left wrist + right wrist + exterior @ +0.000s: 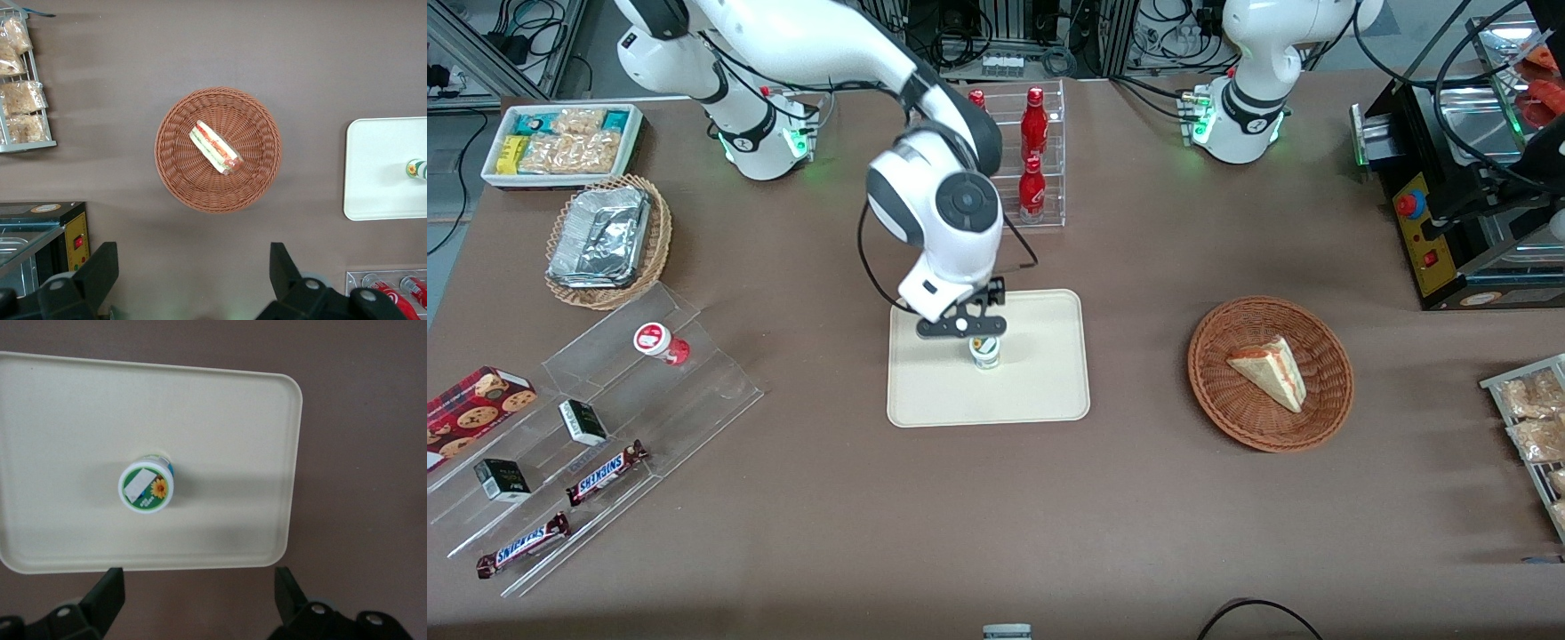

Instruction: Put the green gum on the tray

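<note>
On the tray [1040, 391], near its middle, the one green gum [985, 351] stands upright. The gripper [963, 327] hangs over it, fingers [107, 597] spread wide, holding nothing. Placement looks done; the gripper is already clear. At nine o'clock of the tray: one red-lidded bottle [660, 342], two Snickers bars [605, 473]. At three o'clock: one basket [1270, 373].
</note>
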